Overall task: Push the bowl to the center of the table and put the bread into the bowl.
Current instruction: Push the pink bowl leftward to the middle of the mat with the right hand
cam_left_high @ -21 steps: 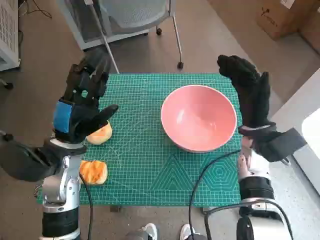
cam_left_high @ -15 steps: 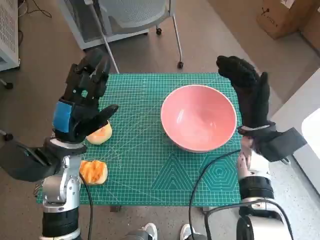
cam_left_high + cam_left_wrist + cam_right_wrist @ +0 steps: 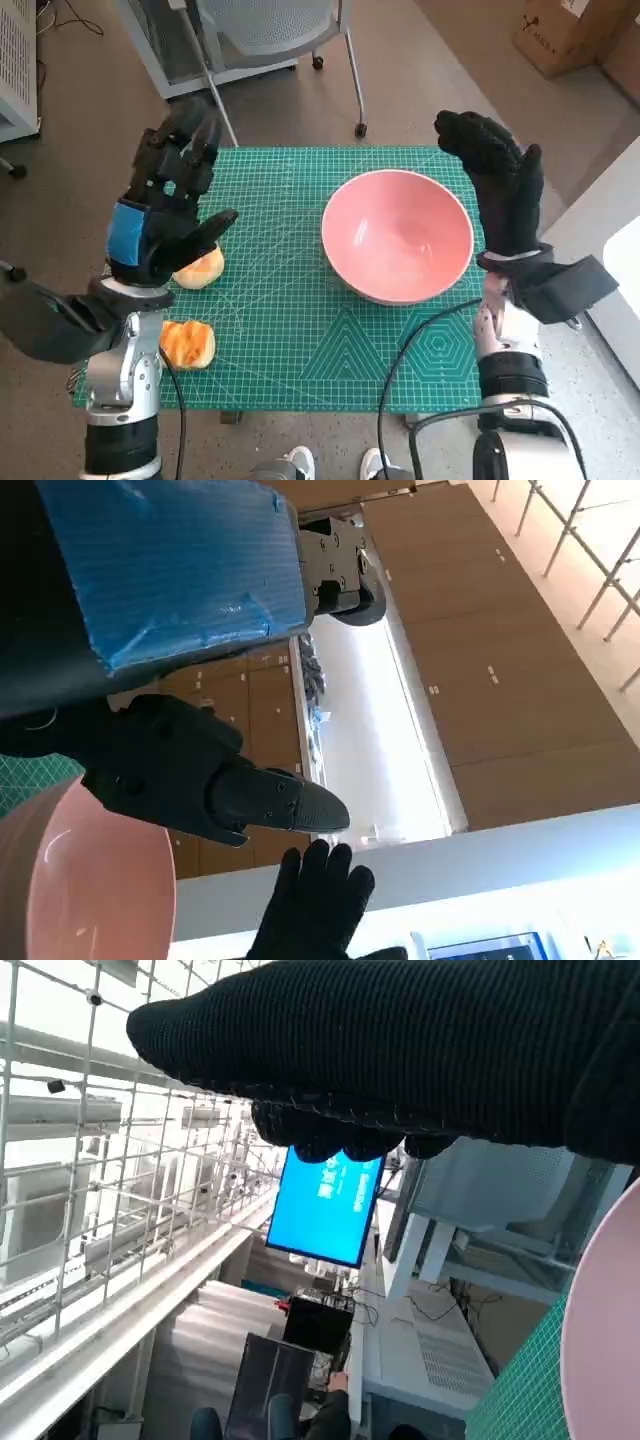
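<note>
Left robot hand raised above left part of surface, blue-taped back up, fingers apart, thumb out toward the right, holding nothing. One bread roll just under and beside thumb, partly hidden by palm; touching or not, cannot tell. Second bread roll nearer the robot, beside left forearm, at near-left corner of green mat. In left wrist view, same left robot hand with black thumb sticking out, pink rim below it, gloved hand visible beyond.

Pink bowl upright, empty, between the two hands, well apart from left robot hand, close to right one, sitting right of middle of surface. Bowl edge also seen in left wrist view and right wrist view.

Right robot hand in black glove, held upright just beside bowl's right rim, fingers extended and slightly curled at tips, open, gripping nothing; contact with rim not clear. Right wrist view: glove as dark band, blue screen and a person's hand in background.

Office chair beyond far edge of surface, cardboard box on floor far right.
</note>
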You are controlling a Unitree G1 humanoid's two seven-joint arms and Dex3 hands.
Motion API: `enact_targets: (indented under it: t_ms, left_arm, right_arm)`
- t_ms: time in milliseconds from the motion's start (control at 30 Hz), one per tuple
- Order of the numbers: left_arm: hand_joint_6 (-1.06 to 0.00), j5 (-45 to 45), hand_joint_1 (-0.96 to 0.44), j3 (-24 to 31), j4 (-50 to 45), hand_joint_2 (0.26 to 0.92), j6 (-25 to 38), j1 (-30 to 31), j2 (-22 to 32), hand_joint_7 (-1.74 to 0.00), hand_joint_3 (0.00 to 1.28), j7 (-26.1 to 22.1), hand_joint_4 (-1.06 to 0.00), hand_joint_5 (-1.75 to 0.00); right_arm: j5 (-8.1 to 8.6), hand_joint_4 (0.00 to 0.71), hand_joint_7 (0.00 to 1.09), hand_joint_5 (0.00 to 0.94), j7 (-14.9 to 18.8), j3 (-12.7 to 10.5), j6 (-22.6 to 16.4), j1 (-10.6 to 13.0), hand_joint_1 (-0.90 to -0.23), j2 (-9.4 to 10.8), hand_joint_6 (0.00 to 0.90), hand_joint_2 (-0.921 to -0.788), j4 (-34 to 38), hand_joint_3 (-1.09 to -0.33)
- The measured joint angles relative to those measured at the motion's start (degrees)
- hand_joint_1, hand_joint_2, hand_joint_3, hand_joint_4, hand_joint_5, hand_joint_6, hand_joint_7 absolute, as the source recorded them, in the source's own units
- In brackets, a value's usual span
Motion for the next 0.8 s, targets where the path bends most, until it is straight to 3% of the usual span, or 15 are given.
enact_targets:
  t_ms: [300,500,600,800]
  left_arm:
    - [0.00,-0.1,-0.48,-0.2,-0.2,0.921,0.4,0.4,-0.1,-0.55,0.15,0.1,-0.07,0.00]
    - [0.00,-0.2,-0.48,-0.2,-0.4,0.919,0.5,0.7,-0.2,-0.55,0.15,0.3,-0.07,0.00]
    - [0.00,-0.2,-0.49,-0.2,-0.5,0.919,0.5,1.0,-0.2,-0.55,0.15,0.4,-0.07,0.00]
    - [0.00,0.0,-0.50,-0.1,-1.0,0.920,0.3,1.8,-0.2,-0.56,0.15,0.8,-0.07,0.00]
  right_arm:
    - [0.02,0.314,0.00,0.000,0.5,-0.5,-0.1,0.0,-0.512,-0.5,0.433,-0.921,0.6,-0.669]
    - [-0.20,0.288,0.00,0.000,0.4,-2.1,-0.7,-1.0,-0.481,-3.3,0.415,-0.921,6.2,-0.700]
    - [-1.33,0.274,0.00,0.000,-2.0,-2.9,-0.8,-2.2,-0.468,-5.6,0.412,-0.921,10.8,-0.725]
    - [-5.38,0.268,0.00,0.000,-12.0,-3.3,2.7,-3.6,-0.495,-9.1,0.408,-0.921,18.6,-0.752]
